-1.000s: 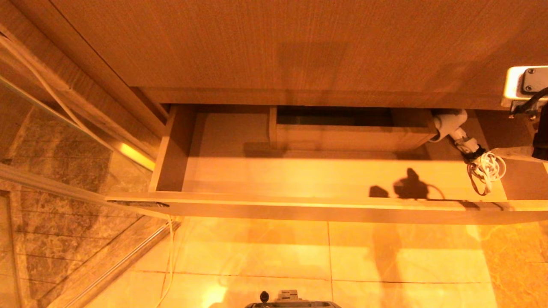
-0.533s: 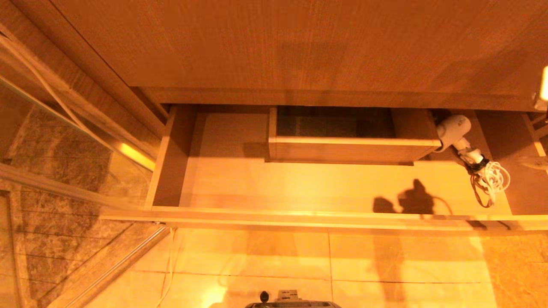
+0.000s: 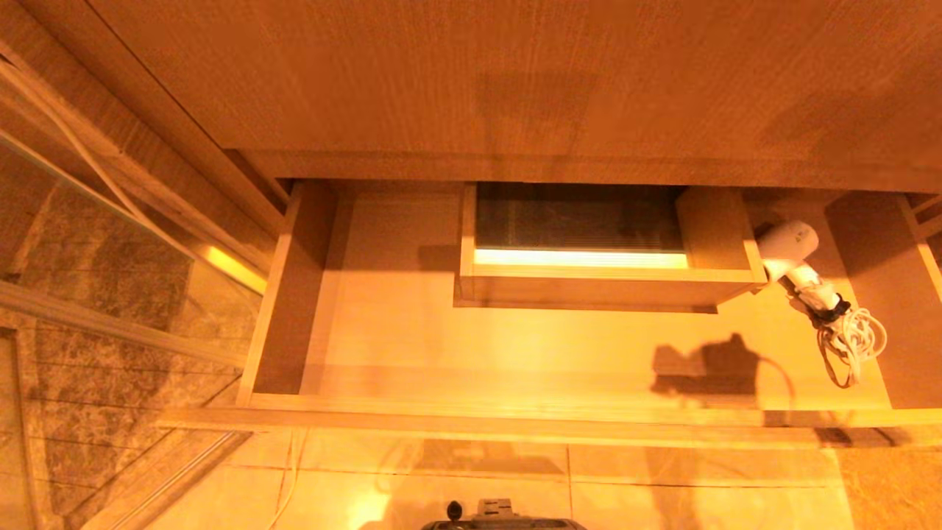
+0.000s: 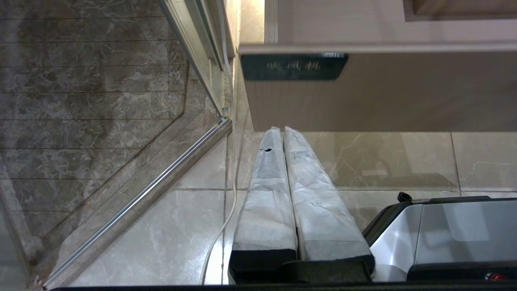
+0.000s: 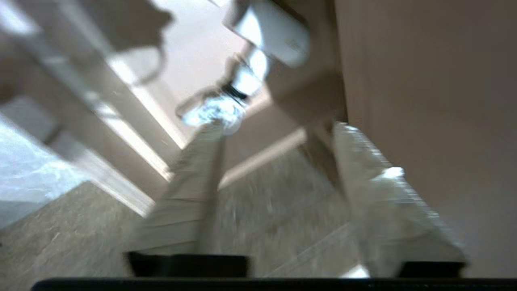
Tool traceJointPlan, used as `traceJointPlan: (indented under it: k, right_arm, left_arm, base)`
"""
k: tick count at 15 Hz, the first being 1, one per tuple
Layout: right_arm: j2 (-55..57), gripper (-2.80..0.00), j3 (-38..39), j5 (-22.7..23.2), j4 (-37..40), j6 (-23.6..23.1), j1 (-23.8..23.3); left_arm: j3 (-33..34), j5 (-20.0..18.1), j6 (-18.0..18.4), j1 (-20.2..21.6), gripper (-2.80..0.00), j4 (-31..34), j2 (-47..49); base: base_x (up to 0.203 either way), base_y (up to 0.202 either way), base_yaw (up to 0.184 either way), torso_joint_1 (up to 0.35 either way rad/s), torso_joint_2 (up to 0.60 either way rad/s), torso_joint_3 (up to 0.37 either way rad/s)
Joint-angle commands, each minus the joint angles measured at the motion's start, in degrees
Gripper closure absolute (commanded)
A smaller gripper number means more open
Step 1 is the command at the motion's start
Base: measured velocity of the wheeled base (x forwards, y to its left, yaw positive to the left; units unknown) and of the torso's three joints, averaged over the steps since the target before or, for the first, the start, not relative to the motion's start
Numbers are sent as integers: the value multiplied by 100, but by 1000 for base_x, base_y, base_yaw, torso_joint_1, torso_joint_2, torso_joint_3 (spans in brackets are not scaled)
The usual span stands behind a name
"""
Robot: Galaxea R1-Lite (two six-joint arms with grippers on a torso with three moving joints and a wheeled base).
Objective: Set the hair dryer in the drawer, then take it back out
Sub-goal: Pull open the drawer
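The drawer [image 3: 515,353] stands pulled out beneath the desk [image 3: 515,81]; the hair dryer [image 3: 791,246] lies inside at its right end, head touching the boxed cut-out [image 3: 603,283], bundled cord [image 3: 850,338] trailing toward the front; the right hand [image 5: 278,129], blurred, hovers beside the drawer with fingers parted, grasping nothing; the left hand [image 4: 281,131] hangs clenched below the drawer front, near the dark label plate [image 4: 293,66].

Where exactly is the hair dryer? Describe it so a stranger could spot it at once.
Find the wide pulled-out wooden drawer under the countertop. At its right end, beside the boxed cut-out, lies the hair dryer. It is the only white thing there, with a bundled cord trailing from its handle.
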Motion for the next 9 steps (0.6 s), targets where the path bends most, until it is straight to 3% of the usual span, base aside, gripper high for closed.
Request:
traceJointPlan:
  k: [1,2,5,9]
  right_arm:
    - [-53,0,9,-389,21,58,-41]
    - [-32,0,1,-856,50,189,-147]
    - [458,0,-37,-995,173,667,-774]
    - [1415,0,-1,-1003,181,2017,-961]
  left_arm:
    - [9,-1,0,0,0,-1,0]
    - [9,-1,0,0,0,-1,0]
    - [9,-1,0,0,0,-1,0]
    - [9,-1,0,0,0,-1,0]
  base:
    - [0,0,0,0,0,0]
    - [0,0,0,0,0,0]
    - [0,0,0,0,0,0]
    - [0,0,0,0,0,0]
